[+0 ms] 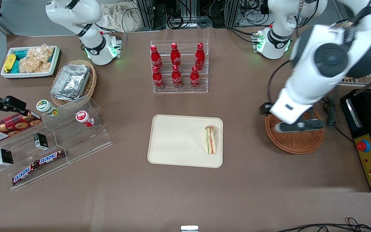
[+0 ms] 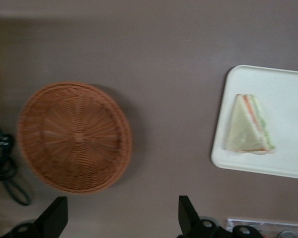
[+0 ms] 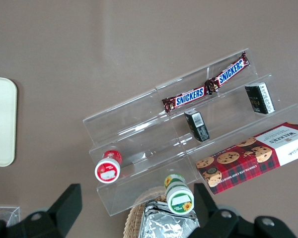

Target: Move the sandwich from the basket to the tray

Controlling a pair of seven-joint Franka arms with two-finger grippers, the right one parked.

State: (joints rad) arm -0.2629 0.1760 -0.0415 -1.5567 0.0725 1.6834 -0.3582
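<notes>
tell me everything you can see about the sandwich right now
The sandwich is a small triangular wedge of pale bread with orange-red and green filling layers showing along one edge. It lies flat on the cream tray, near the rim at the working arm's end, touching only the tray. It is out of the reddish-brown basket, which looks empty. The gripper hangs above the table beside the basket, fingers open, clear of the sandwich.

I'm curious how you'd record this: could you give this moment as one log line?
sandwich: on tray | basket: empty | gripper: open, above basket | task: placed
</notes>
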